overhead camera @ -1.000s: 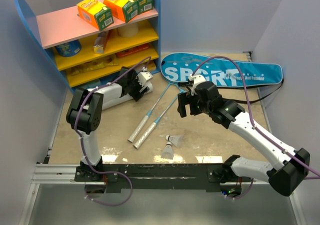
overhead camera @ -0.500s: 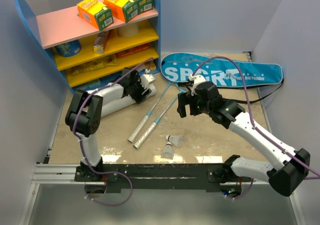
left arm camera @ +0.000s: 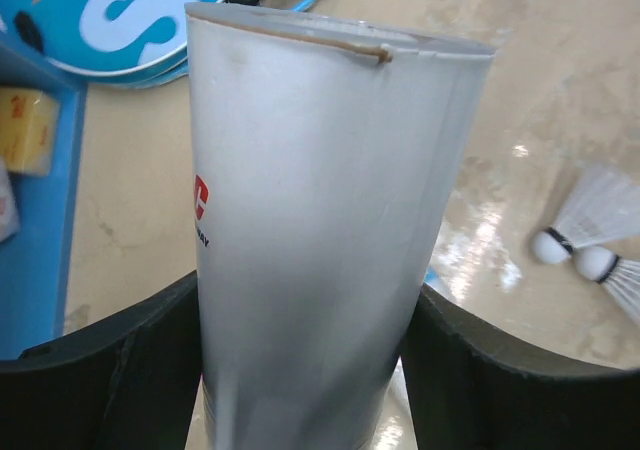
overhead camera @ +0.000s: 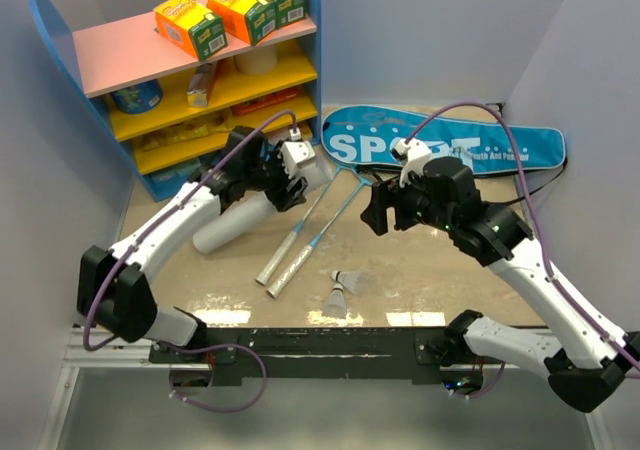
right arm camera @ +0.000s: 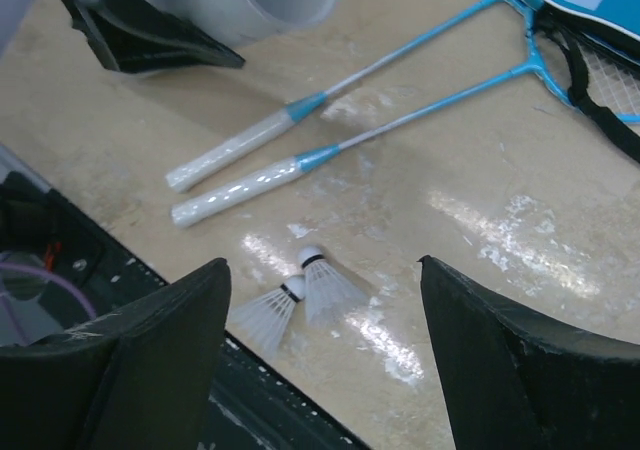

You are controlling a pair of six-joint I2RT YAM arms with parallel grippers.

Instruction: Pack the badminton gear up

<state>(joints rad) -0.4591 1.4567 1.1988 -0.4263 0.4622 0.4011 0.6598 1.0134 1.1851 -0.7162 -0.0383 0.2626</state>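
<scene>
The left claw (overhead camera: pixel 283 178) is clamped on a pale grey tube (overhead camera: pixel 232 222), one finger pressed against each side of it. In the top view the tube slants from 1 o'clock, beside the claw, down to 7 o'clock under the forearm. Whether its lower end touches the counter (overhead camera: pixel 440 270) cannot be told. The right claw (overhead camera: pixel 376 210) hangs over the middle of the counter with its fingers spread wide and nothing between them. Its wrist view looks down between them at the two shuttlecocks (overhead camera: pixel 342 290). These lie touching at their cork ends, at 6 o'clock on the counter and close to the near edge. The two rackets (overhead camera: pixel 300 240) lie side by side just at 10 o'clock of the shuttlecocks. Their white handles point to 7 o'clock and their blue shafts run to 1 o'clock, between the two claws. The racket heads reach the wide end of the bag (overhead camera: pixel 440 145) and are mostly hidden there. The bag lies flat along the far side of the counter, from 12 o'clock round to 2 o'clock. A shelf (overhead camera: pixel 200 80) stands at 11 o'clock with three boxes (overhead camera: pixel 190 25) on its top board.
</scene>
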